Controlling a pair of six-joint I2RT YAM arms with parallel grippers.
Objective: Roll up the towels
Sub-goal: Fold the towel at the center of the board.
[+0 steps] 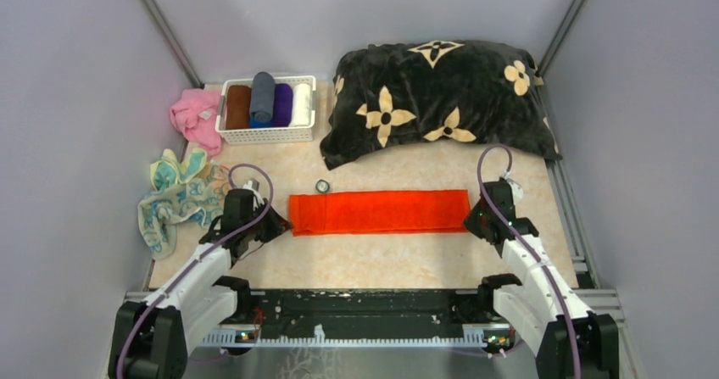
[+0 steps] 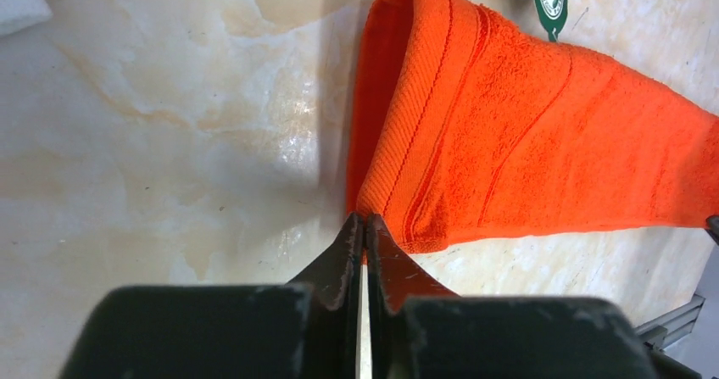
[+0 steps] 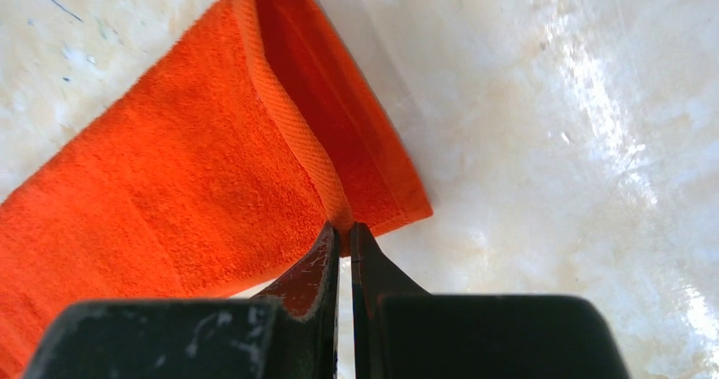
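Note:
An orange-red towel (image 1: pixel 379 212) lies folded into a long strip across the middle of the table. My left gripper (image 1: pixel 284 225) is shut at the near corner of its left end (image 2: pixel 424 142), and that end is raised a little off the table. My right gripper (image 1: pixel 469 220) is shut on the hem at the near corner of the right end (image 3: pixel 212 167), which also stands lifted and open like a flap. In the right wrist view the gripper pinches orange cloth between its tips. Crumpled teal and pale yellow towels (image 1: pixel 176 196) lie at the left edge.
A white basket (image 1: pixel 268 130) with rolled cloths stands at the back left, with a pink cloth (image 1: pixel 195 116) beside it. A big black cushion with cream flowers (image 1: pixel 437 91) fills the back right. A small round green tag (image 1: pixel 322 186) lies just behind the strip's left part.

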